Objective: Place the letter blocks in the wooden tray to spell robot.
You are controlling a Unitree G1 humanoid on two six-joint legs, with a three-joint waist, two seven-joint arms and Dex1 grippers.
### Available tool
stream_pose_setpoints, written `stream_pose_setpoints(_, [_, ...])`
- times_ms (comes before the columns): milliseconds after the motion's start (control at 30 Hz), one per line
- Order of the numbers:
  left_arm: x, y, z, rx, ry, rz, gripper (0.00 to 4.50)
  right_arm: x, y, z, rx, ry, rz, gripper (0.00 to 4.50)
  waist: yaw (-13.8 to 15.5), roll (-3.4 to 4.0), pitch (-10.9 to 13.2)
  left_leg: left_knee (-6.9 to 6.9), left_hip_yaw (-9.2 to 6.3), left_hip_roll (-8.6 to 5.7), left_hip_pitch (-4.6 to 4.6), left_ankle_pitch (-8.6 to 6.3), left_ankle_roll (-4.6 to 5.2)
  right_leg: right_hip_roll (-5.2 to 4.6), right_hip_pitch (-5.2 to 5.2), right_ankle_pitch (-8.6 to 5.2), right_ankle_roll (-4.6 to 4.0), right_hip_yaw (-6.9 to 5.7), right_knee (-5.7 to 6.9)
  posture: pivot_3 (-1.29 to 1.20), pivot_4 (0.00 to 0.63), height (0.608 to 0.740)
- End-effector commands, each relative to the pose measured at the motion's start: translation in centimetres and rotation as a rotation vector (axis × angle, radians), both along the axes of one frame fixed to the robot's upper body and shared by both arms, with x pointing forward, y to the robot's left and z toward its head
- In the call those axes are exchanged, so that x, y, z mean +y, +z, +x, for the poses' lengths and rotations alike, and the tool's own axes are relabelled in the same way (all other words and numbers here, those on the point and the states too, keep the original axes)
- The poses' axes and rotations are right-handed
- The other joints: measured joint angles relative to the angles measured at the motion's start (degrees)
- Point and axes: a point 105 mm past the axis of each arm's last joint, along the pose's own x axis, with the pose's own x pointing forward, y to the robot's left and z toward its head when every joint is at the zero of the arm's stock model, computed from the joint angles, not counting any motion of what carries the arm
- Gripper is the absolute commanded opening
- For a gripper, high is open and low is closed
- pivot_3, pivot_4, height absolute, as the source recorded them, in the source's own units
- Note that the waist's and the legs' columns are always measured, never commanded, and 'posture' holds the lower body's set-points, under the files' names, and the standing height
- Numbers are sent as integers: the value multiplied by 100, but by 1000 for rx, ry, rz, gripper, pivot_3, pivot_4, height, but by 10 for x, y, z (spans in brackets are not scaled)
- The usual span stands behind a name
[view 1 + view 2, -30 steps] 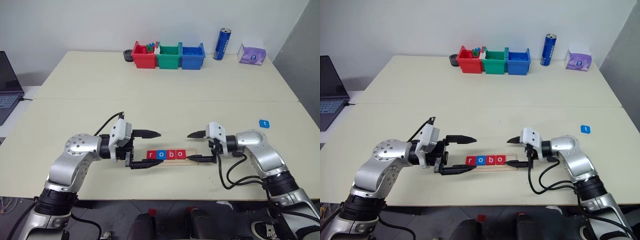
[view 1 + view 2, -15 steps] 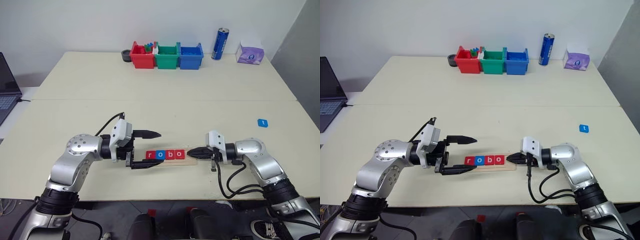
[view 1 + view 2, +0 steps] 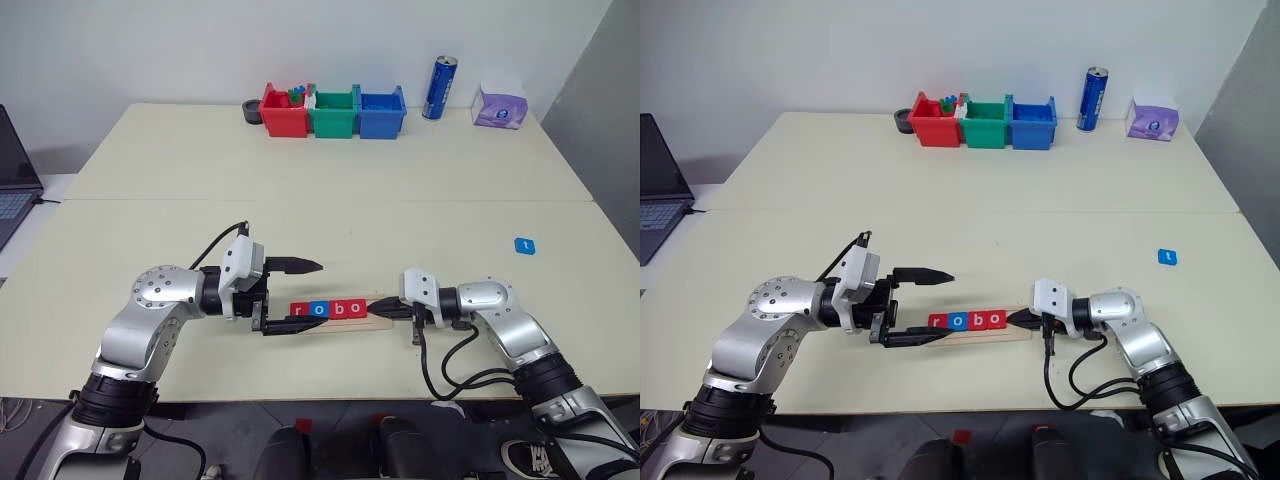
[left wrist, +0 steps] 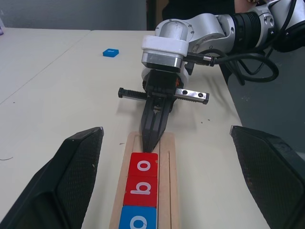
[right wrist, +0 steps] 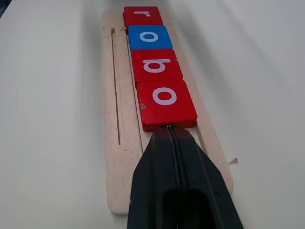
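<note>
The wooden tray [image 3: 381, 319] lies near the table's front edge. Four letter blocks sit in its groove and read r [image 3: 302, 310], o [image 3: 319, 309], b [image 3: 337, 308], o [image 3: 356, 307]: red, blue, red, red. A blue t block [image 3: 525, 245] lies alone on the table, far to the right. My right gripper [image 3: 375, 309] is shut, and its joined tips rest on the tray's right end against the last red o block [image 5: 165, 98]. My left gripper [image 3: 321, 296] is open and straddles the tray's left end, one finger behind it and one in front.
Red [image 3: 285, 112], green [image 3: 334, 112] and blue [image 3: 383, 112] bins stand in a row at the table's back. A blue can [image 3: 443, 87] and a tissue box [image 3: 503, 105] stand to their right. A laptop [image 3: 10, 180] sits at the far left.
My right gripper has shut, dropped and slid left until its tips meet the last o block. The left gripper has stayed still and open.
</note>
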Motion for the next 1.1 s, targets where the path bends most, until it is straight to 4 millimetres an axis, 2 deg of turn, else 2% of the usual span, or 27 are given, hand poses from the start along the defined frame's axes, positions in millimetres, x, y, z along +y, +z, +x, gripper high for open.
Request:
stream_pose_setpoints(33, [-1, 8, -1, -41, -11, -3, 4500, 8, 12, 2, -37, 24, 22, 29, -2, 0, 0, 0, 0, 0, 0, 0, 0, 0, 0, 0, 0, 0, 1, 0, 150, 740])
stream_pose_setpoints(167, [-1, 8, -2, -39, -12, -3, 4500, 3, 14, 2, -32, 16, 24, 29, 1, 0, 0, 0, -1, 0, 0, 0, 0, 0, 0, 0, 0, -1, 1, 0, 150, 740])
stream_pose_setpoints(300, [-3, 7, -3, -38, -15, -8, 4500, -12, 23, 1, -14, -11, 37, 29, 3, 0, 0, 0, 0, 1, -1, 0, 0, -3, 0, 0, 0, 0, 0, 0, 150, 740])
stream_pose_setpoints(467, [-10, 10, -4, -44, -25, -31, 4500, -35, 52, -2, 24, -113, 103, 29, 17, 0, 0, 1, -2, 2, -3, 0, 0, -6, 0, 0, 0, -1, -1, 0, 150, 740])
stream_pose_setpoints(533, [-16, 12, -3, -49, -29, -52, 4500, -51, 68, 2, 44, -232, 171, 29, 19, 0, 0, 1, -4, 2, -4, 0, 0, -5, 0, 0, 0, -2, -2, 0, 150, 740])
stream_pose_setpoints(633, [-24, 13, -3, -49, -35, -81, 4500, -75, 82, 14, 12, -445, 259, 556, 19, 0, 0, 1, -4, 2, -5, 0, 0, -6, 1, 0, 0, 0, -1, 0, 150, 740])
stream_pose_setpoints(767, [-36, 13, -2, -56, -56, -110, 4500, -116, 90, 35, -130, -822, 311, 1919, 17, -1, 0, 0, -2, -2, -4, 0, 0, -5, 1, 0, 0, 1, 1, 0, 150, 740])
stream_pose_setpoints(900, [-48, 19, 10, -93, -42, -136, 4500, -148, 79, 37, -189, -1113, 301, 3300, 19, 0, -1, 0, -1, -6, -4, 1, -1, -3, 0, 0, 1, 3, 5, 0, 150, 740])
stream_pose_setpoints(1000, [-57, 24, 20, -135, -13, -155, 4500, -184, 66, 36, -231, -1389, 260, 4393, 18, 2, -3, 0, 2, -9, -4, 1, -2, -2, 0, 0, 0, 6, 6, 0, 150, 740])
stream_pose_setpoints(1100, [-67, 30, 27, -152, 12, -197, 4500, -205, 56, 33, -197, -1553, 282, 4454, 19, 4, -4, 0, 7, -10, -4, 2, -3, -3, -2, 0, 1, 11, 7, 0, 150, 740])
